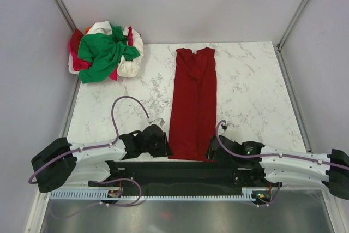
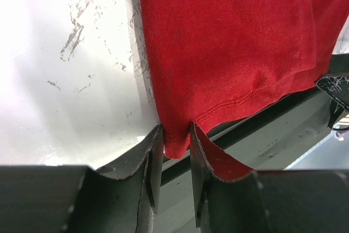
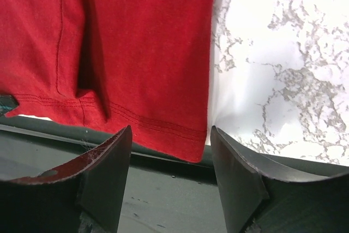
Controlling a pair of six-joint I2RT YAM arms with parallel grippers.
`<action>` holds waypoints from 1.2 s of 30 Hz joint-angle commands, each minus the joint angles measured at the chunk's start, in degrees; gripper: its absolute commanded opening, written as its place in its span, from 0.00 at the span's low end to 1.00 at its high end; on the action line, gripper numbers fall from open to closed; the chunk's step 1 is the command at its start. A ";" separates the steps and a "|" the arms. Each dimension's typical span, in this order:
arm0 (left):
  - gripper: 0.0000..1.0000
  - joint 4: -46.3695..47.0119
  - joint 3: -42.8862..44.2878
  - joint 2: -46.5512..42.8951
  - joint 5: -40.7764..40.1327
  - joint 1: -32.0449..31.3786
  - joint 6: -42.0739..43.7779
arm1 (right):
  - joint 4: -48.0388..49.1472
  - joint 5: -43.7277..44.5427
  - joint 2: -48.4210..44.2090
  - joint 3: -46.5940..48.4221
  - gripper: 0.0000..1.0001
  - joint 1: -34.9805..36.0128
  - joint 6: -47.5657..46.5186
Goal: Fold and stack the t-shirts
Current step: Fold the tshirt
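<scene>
Top external, one dark red t-shirt (image 1: 192, 105) flat, several crumpled t-shirts (image 1: 106, 50) heaped

1. dark red t-shirt (image 1: 192, 105): matt knit cloth, stitched hem.
2. surface (image 1: 245, 91): smooth, glossy, white marble look with grey veins.
3. left gripper (image 2: 175, 130) jaws: matt dark plastic, scuffed.
4. heaped t-shirts (image 1: 103, 52): soft, crumpled matt cloth.
</scene>
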 commanded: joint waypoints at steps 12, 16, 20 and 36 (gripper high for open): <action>0.25 0.46 -0.84 1.63 -1.45 -0.51 -0.95 | 0.38 0.02 -1.83 -3.37 0.51 0.91 2.89; 0.23 0.63 -0.93 1.72 -1.45 -0.51 -0.95 | 2.05 0.02 -1.65 -4.51 0.29 1.35 2.98; 0.05 0.55 -0.84 1.28 -0.93 -0.43 -1.21 | 2.32 0.81 -2.44 -4.34 0.00 1.35 1.93; 0.02 -9.99 4.05 -13.40 2.24 -1.83 -4.04 | -12.71 9.31 -11.07 5.14 0.00 3.82 2.02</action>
